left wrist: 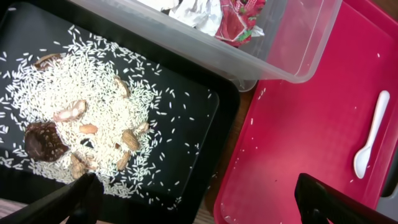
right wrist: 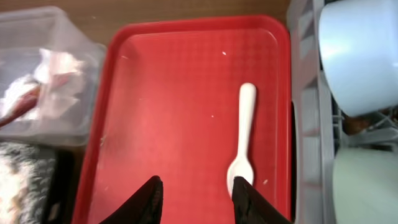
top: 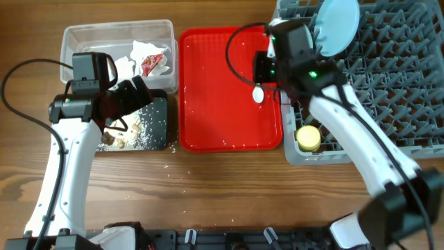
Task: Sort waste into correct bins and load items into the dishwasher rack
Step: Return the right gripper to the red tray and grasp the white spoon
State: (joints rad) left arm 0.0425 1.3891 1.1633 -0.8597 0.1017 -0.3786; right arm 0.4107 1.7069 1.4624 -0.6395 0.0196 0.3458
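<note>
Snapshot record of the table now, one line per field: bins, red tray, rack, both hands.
tub: wrapper and tissue inside
black tray: rice, brown scraps
red tray: one spoon, a few crumbs
rack: plate and cup in it
left hand: open, empty, above black tray
right hand: open, empty, above red tray, spoon bowl beside one finger

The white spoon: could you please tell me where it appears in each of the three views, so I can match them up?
Overhead: the white spoon shows near the right edge of the red tray.
Left wrist: at the far right of the picture, on the tray.
Right wrist: right of centre, bowl end toward the bottom, on the tray.
Shared landmark: the red tray, seen in all three views.
</note>
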